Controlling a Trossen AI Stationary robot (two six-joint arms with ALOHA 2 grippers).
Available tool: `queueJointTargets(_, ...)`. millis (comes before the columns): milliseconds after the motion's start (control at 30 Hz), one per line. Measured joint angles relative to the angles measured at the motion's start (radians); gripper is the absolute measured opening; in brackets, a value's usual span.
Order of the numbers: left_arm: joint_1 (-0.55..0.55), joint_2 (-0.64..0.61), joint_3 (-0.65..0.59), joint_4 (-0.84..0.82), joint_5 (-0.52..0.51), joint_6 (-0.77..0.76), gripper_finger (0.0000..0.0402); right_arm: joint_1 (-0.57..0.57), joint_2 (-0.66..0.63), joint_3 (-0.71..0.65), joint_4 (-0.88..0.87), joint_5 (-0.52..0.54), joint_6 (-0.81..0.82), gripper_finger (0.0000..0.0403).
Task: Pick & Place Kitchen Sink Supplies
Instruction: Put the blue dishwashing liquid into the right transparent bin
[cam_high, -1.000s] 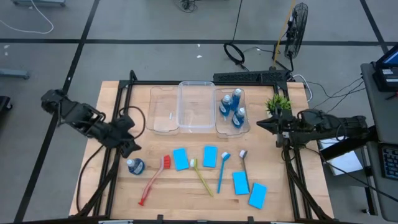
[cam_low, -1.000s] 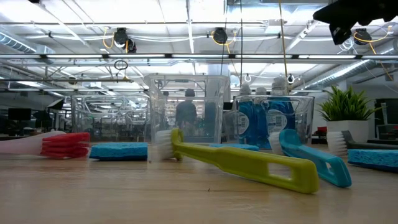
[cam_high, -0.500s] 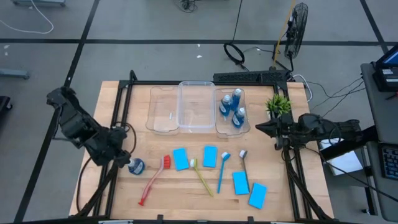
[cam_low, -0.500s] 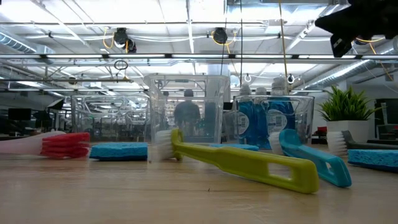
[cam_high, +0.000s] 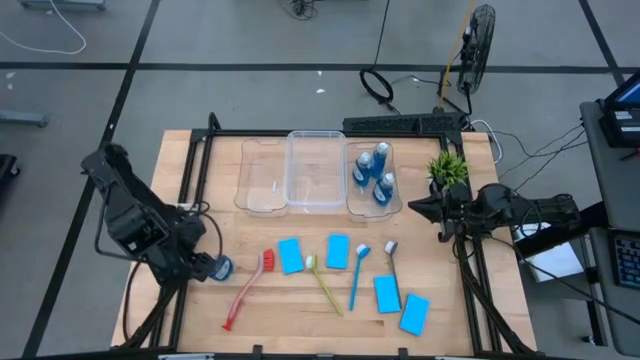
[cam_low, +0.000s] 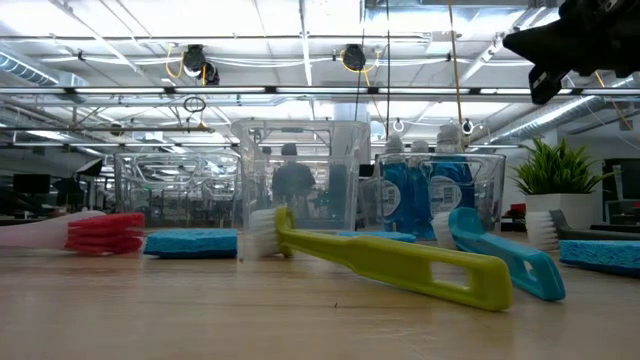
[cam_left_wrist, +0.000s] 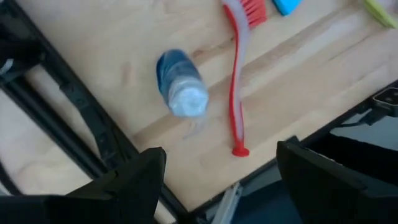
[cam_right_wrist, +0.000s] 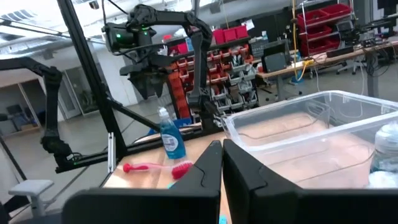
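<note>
A small blue bottle (cam_high: 220, 266) stands upright on the wooden table (cam_high: 300, 320) near its left side, just left of the red brush (cam_high: 245, 292). The left hand (cam_high: 200, 264) hovers right above the bottle, its two fingers spread wide apart with the bottle's white cap showing between them in the left wrist view (cam_left_wrist: 184, 92) — nothing is gripped.

To the right of the bottle, spread across the near half of the table, lie the other supplies. The red brush rests at a slant, bristles toward the far side. Next comes a flat blue sponge (cam_high: 290, 255), then a yellow-green brush (cam_high: 323, 284), a second sponge (cam_high: 338, 251), a blue brush (cam_high: 356, 276) and a grey brush (cam_high: 392, 264). Two more sponges lie toward the near right: one (cam_high: 387, 293) and, beside it, another (cam_high: 414, 313).

At the far side of the table sit three clear bins side by side. The left bin (cam_high: 262, 177) and the middle bin (cam_high: 318, 169) hold nothing visible; the right bin (cam_high: 374, 180) holds three blue bottles (cam_high: 377, 171). A small green plant (cam_high: 447, 167) stands just right of the bins.

The right hand (cam_high: 422, 206) waits in the air at the table's right edge, near the plant — its fingers pressed together and holding nothing.
</note>
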Motion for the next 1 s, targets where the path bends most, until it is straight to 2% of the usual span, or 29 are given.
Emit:
queueJointTargets(333, 0.000, 0.066, 0.000, -0.004, -0.001, 0.072, 0.0309, 0.000, 0.000, 0.000, -0.002, -0.026, 0.025, 0.0000)
queueJointTargets(733, 0.001, 0.077, 0.000, -0.057, 0.002, 0.044, 0.0358, 0.000, 0.000, 0.000, -0.001, -0.026, 0.030, 0.0000)
queueJointTargets(1000, 0.000, 0.077, 0.000, -0.007, -0.032, 0.147, 0.0374, 0.000, 0.000, 0.000, -0.002, -0.026, 0.044, 0.0000)
